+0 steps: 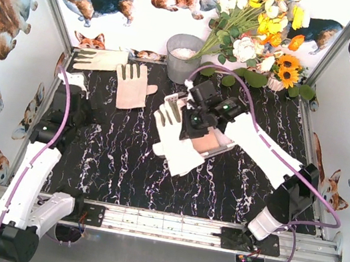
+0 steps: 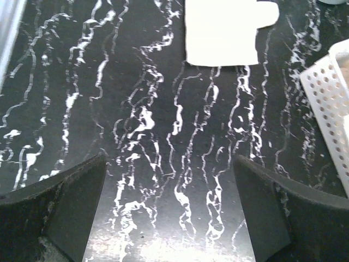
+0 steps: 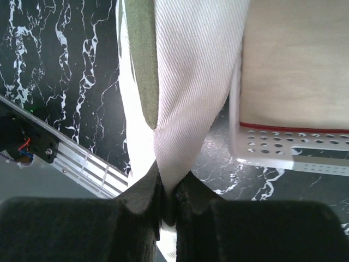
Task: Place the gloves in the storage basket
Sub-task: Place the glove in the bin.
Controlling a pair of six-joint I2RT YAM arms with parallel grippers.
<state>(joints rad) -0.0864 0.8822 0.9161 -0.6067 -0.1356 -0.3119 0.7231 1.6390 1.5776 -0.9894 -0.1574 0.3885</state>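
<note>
The shallow white perforated plastic basket [image 1: 215,153] sits near the middle of the black marbled tabletop [image 1: 115,161], slightly to the right. A peach-tan leather glove [image 1: 208,141] lies inside it. Just left of the basket, a cream-white fabric work glove [image 1: 174,141] hangs from the right claw [image 3: 169,204], which is clamped on it. At the far left, a cream wide-cuffed glove [image 1: 103,59] lies along the back edge. A pale tan flat glove [image 1: 134,86] lies just before it, to its right. A grey round bucket [image 1: 182,58] stands at the back edge, right of both. A yellow-and-white flower bouquet [image 1: 261,24] fills the back right corner. The left claw [image 2: 172,202], its fingers apart, hangs over bare tabletop on the left, before the pale tan flat glove.
</note>
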